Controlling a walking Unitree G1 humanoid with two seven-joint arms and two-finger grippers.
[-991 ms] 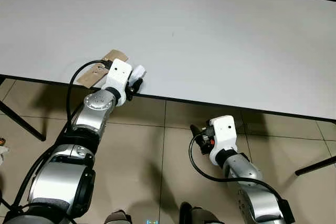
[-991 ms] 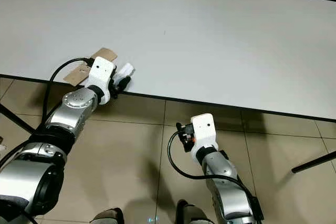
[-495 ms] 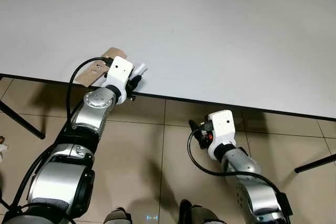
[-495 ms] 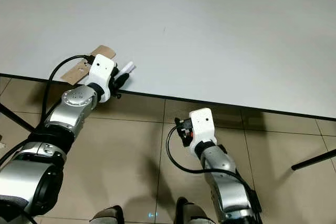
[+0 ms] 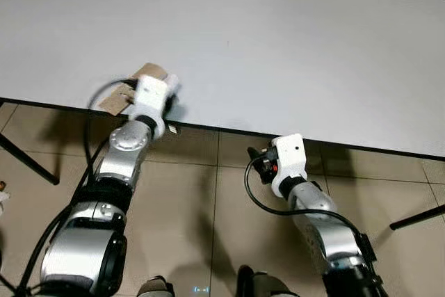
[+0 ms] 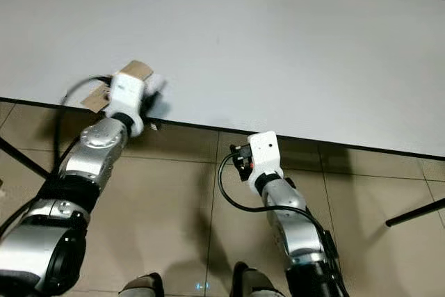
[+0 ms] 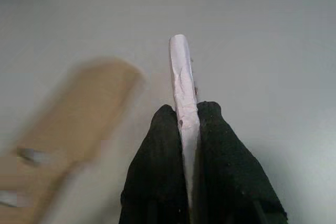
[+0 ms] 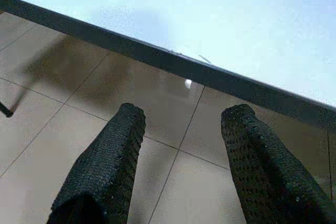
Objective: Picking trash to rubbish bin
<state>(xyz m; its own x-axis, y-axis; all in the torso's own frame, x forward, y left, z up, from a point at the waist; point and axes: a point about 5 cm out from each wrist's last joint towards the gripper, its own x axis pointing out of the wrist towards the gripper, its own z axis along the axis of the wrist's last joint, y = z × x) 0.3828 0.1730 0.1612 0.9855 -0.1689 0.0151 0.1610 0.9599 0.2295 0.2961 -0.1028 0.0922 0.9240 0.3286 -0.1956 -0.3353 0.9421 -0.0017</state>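
The white paper scrap (image 7: 181, 85) is thin and held only by its lower end — it could slip free as the arm swings away from the table (image 5: 292, 53). It stands pinched between the left gripper (image 7: 188, 124) fingers, sticking out past their tips, in the left middle of the head view beside a brown cardboard piece (image 5: 119, 95). The right gripper (image 8: 181, 145) hangs spread over the floor, below the table edge.
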